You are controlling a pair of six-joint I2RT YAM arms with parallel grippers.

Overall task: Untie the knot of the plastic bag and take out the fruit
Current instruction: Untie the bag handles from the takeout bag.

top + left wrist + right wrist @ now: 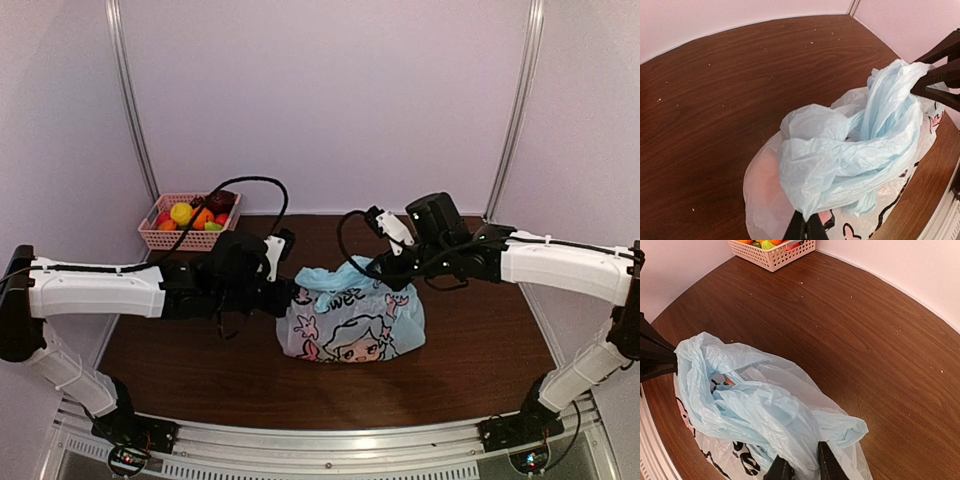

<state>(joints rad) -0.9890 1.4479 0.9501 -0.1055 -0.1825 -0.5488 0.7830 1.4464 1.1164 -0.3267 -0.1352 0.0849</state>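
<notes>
left pincer [804,224] pinched tight on a fold of the plastic bag [350,325] | my right pincer [801,456] closing on the same bag's blue top | bag rests on the table [480,345], between both pincers

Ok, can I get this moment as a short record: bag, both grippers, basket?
bag: light blue plastic bag on the table, centre, top bunched together
left gripper: jaws shut on the bag's blue plastic
right gripper: jaws closing on the bunched plastic from the other side
basket: pink basket at back left, holding fruit
loose fruit on table: none seen
</notes>
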